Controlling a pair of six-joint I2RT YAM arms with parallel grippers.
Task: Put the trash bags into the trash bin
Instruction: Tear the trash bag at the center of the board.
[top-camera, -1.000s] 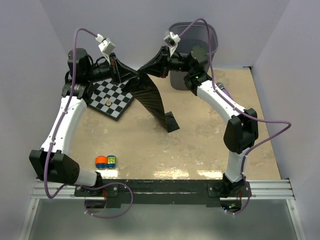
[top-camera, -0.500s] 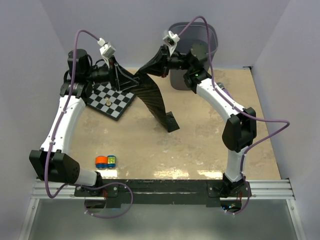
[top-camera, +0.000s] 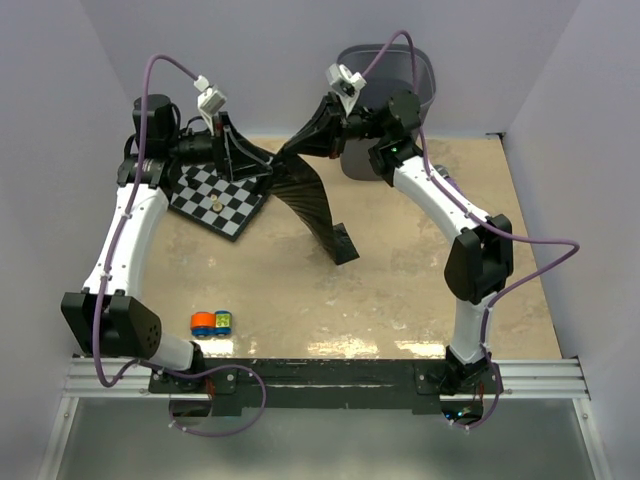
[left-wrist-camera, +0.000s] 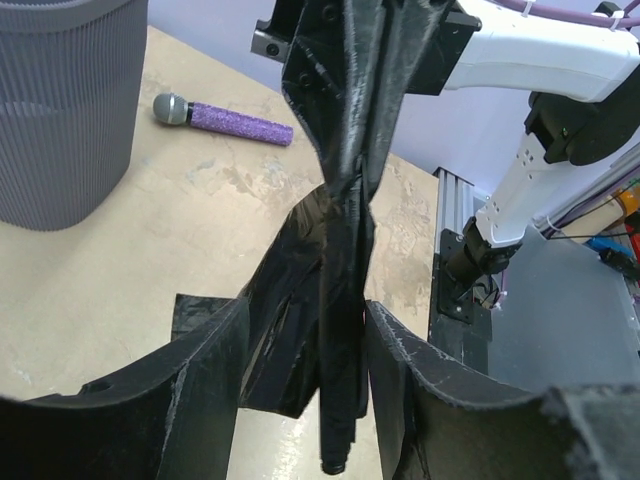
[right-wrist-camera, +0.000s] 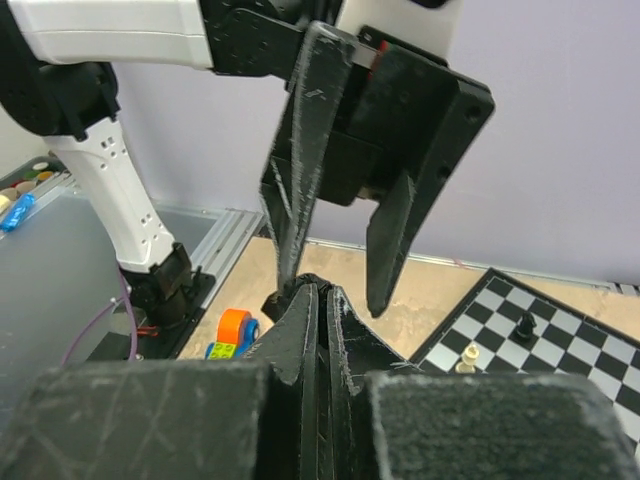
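My right gripper (top-camera: 292, 152) is shut on the top of a long black trash bag (top-camera: 312, 205). The bag hangs down as a folded strip, and its lower end (top-camera: 342, 246) rests on the table. In the right wrist view the right gripper (right-wrist-camera: 318, 292) pinches the bag's edge. My left gripper (top-camera: 254, 166) is open just left of the bag. In the left wrist view the bag (left-wrist-camera: 345, 250) passes between the spread fingers (left-wrist-camera: 215, 350) of the left gripper (left-wrist-camera: 308, 312). The grey trash bin (top-camera: 392, 95) stands at the back, behind the right arm.
A chessboard (top-camera: 215, 198) with a few pieces lies under the left arm. A small orange and blue toy (top-camera: 212, 322) sits near the front left. A purple microphone (left-wrist-camera: 240, 122) lies on the table near the trash bin (left-wrist-camera: 60, 110).
My left gripper has opened and let go of the bag, which now hangs from the right gripper alone. The left arm has drawn back slightly toward the front of the table.
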